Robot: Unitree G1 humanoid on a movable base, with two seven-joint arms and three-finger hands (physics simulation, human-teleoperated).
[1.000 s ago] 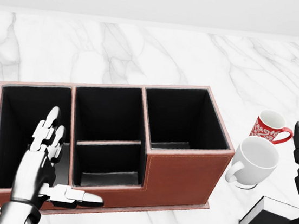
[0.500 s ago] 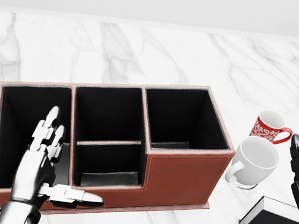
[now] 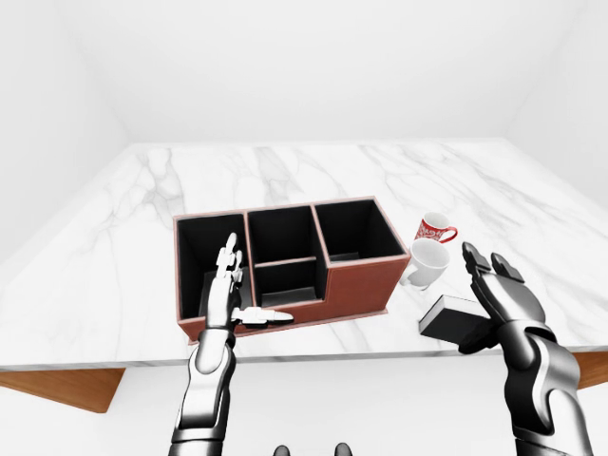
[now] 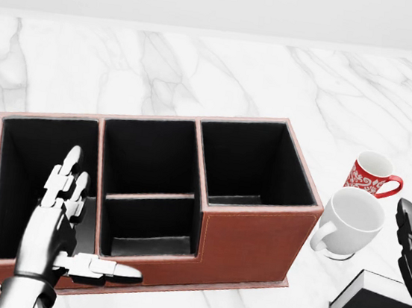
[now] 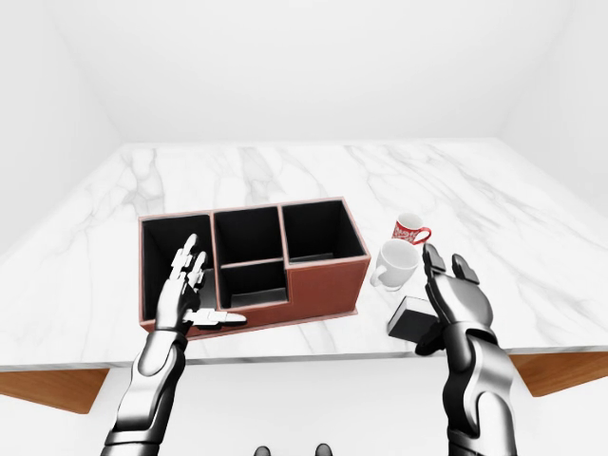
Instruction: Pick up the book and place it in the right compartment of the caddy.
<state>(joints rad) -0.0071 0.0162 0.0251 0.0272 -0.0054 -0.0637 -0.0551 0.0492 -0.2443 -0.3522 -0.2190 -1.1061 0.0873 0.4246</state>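
Bench [image 3: 142, 199]: white marble, carries caddy [image 4: 255, 243].
Book [image 3: 451, 316]: black, beside right hand [image 3: 494, 294], fingers apart.
Left hand [image 4: 61, 234]: fingers apart.

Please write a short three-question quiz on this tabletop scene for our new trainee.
1. True or false: the book already lies in the caddy.
2. Which mug stands nearer the caddy: A) white mug, B) red patterned mug?
3. Fill in: the left hand is ____, fingers spread.

Key: 1. False; it lies on the table by the right hand. 2. A. 3. open.
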